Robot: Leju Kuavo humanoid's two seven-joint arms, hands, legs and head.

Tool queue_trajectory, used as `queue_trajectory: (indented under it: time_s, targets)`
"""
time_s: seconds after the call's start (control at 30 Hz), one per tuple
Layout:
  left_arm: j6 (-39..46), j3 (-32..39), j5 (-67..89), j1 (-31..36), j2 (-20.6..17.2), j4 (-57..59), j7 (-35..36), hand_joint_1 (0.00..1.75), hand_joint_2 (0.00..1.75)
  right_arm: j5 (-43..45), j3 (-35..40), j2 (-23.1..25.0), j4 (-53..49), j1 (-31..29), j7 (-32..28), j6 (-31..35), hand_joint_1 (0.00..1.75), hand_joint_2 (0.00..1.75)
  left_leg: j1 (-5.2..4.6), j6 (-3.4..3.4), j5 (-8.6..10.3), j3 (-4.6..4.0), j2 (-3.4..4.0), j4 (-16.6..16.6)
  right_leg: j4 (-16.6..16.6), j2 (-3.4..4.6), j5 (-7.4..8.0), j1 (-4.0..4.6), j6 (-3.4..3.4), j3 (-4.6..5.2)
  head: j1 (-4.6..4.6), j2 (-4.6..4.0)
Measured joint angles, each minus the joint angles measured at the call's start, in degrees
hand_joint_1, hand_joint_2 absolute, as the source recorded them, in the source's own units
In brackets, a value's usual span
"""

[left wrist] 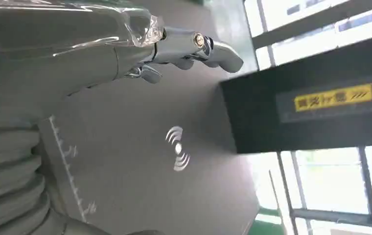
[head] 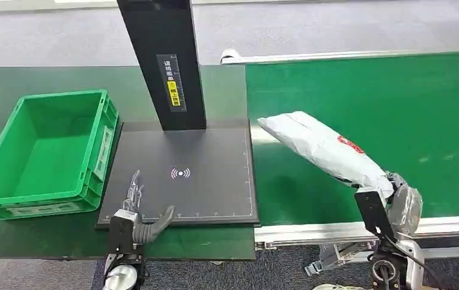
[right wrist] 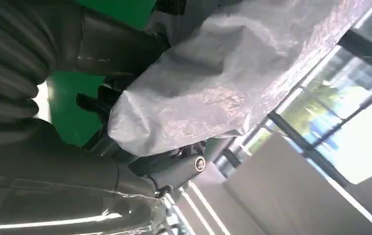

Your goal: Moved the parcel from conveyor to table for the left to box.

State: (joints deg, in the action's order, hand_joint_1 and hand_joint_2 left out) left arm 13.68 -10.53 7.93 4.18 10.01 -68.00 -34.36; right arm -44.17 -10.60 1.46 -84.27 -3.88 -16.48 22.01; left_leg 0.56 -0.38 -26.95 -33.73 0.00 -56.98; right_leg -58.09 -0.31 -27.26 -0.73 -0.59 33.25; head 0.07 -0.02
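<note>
Right hand (head: pixel 396 196) grips one end of long grey-white crinkled plastic mailer parcel (head: pixel 320 145), red mark on its side, held tilted above green conveyor belt (head: pixel 396 103), far end pointing toward belt's left edge. Wrinkled film bunches in grasp (right wrist: pixel 213 83). Left hand (head: pixel 139 211) hovers, fingers apart and empty, at near edge of black scanner pad (head: pixel 215 193) on dark green counter (head: pixel 34 78). Green plastic crate (head: pixel 9 193) sits at counter's left side, beside pad.
</note>
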Motion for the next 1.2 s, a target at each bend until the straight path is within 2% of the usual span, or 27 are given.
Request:
queue_trajectory:
  time_s: [0.17,0.3,0.4,0.63,1.2]
  targets:
    - [0.44,1.11,0.5,-0.29,-0.11,-1.79,-0.04,0.0,1.75,-1.82,2.54,0.11,-6.53,0.26,0.44,-2.25,1.75,1.75,0.0,0.02,0.02,0.09,-0.02,-0.01,0.0,-0.01,0.01,-0.01,-0.01,-0.13,0.04,0.02]
    - [0.89,2.4,1.07,-0.2,-0.13,-2.88,-0.11,0.0,1.75,-6.62,7.7,-0.02,-6.87,-1.3,1.25,-8.02,1.75,1.75,0.0,0.01,0.02,0.1,0.1,0.0,-0.01,0.1,0.04,0.0,0.0,-0.13,0.0,0.02]
    - [0.89,3.23,1.07,0.61,-0.17,-3.27,-0.13,0.0,1.75,-8.33,14.32,0.07,-2.91,-5.6,2.42,-11.32,1.75,1.75,0.03,0.0,0.05,0.17,0.11,0.0,-0.02,0.11,0.04,0.03,0.01,-0.13,0.02,0.0]
    - [1.05,3.85,1.07,1.96,-0.15,-3.3,-0.13,0.0,1.75,-6.67,25.39,0.9,8.53,-11.61,2.64,-11.63,1.75,1.75,0.02,-0.01,0.09,0.14,0.08,0.0,-0.03,0.08,0.04,0.03,0.01,-0.13,0.02,0.02]
    - [1.46,3.95,0.87,2.11,-0.24,-3.21,-0.13,0.0,1.75,-6.12,29.11,1.03,14.5,-13.85,2.6,-12.09,1.75,1.75,0.01,0.01,0.06,0.1,0.07,0.0,-0.01,0.09,0.04,0.01,0.0,-0.1,0.02,0.0]
